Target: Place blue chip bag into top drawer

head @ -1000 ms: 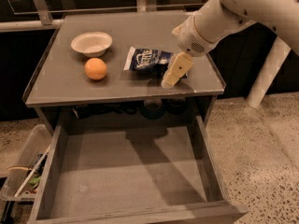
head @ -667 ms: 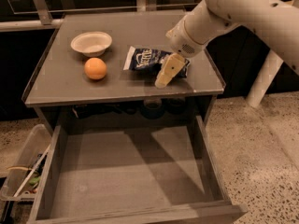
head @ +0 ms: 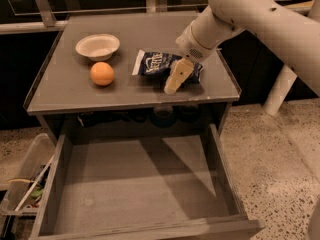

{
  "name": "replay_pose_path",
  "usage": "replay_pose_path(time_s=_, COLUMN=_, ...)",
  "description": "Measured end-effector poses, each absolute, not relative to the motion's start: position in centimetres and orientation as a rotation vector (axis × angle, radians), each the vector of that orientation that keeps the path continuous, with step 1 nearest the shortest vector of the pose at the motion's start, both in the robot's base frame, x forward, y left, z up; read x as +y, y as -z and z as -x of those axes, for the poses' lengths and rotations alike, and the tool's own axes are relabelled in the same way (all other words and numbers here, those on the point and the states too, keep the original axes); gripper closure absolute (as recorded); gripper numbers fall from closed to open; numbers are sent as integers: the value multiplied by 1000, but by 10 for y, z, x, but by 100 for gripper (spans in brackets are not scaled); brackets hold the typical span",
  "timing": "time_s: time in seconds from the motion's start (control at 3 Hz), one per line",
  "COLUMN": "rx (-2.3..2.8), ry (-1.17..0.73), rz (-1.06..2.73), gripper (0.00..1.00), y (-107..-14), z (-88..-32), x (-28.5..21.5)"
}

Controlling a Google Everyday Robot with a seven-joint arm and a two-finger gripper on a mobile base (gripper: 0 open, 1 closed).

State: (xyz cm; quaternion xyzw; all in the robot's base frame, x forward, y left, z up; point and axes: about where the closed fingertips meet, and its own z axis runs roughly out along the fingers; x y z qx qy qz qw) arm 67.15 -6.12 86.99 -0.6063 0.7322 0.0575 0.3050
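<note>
The cream hand (head: 172, 84) hangs over the right half of the crinkled dark-blue foil chip bag (head: 156, 63); I cannot tell its grip.

1. We see a smooth, off-white arm (head: 260, 19), thick and rounded, with small dark dots near its joint.
2. Our gripper (head: 176, 78) is pale tan, at the blue chip bag's (head: 160, 63) right end.

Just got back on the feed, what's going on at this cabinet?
The gripper is down at the right end of the blue chip bag, which lies on the cabinet top. The top drawer below is pulled open, the bag not yet in it. An orange ball and a white bowl sit left of the bag.
</note>
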Motion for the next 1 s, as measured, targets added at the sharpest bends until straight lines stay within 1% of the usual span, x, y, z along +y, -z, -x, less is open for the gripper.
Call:
replay_pose_path(time_s=0.33, rx=1939, ry=-152, rz=1606, gripper=18, y=-870, z=-671, x=-61)
replay_pose_path(time_s=1.0, rx=1939, ry=-152, rz=1606, gripper=64, y=-870, z=-671, x=-61)
